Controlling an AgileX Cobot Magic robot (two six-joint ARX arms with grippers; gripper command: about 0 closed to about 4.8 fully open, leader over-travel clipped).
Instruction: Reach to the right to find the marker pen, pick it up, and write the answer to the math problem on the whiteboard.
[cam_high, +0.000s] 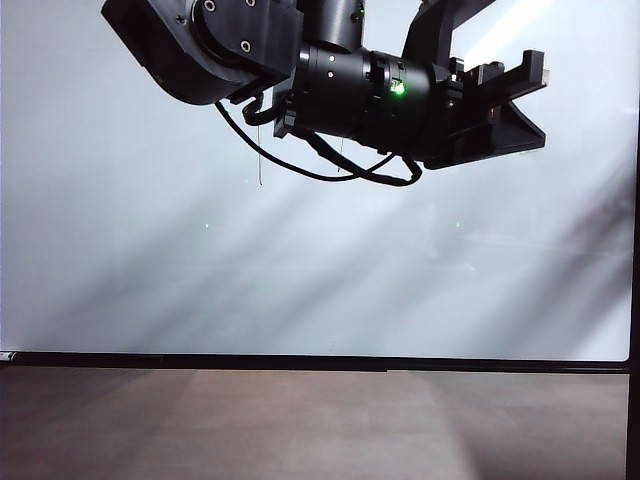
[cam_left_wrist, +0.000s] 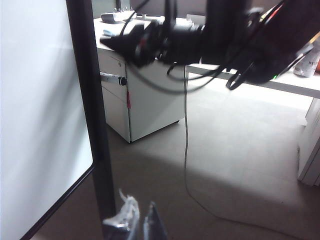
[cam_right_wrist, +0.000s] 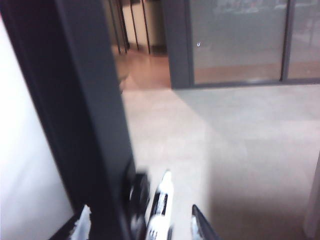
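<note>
Whiteboard (cam_high: 300, 260): we see it filling the exterior view.
Marker pen (cam_right_wrist: 161, 207): between right end effector's (cam_right_wrist: 145, 227) spread fingers, beside board frame.
Left end effector (cam_left_wrist: 135, 220): we cannot tell its state.

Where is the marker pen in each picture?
Exterior view: not in it; left end effector above the whiteboard's black frame.
Left wrist view: not in it; left end effector beside that frame.
Right wrist view: marker pen before the open right end effector, beside the frame.
Shared landmark: the frame.
</note>
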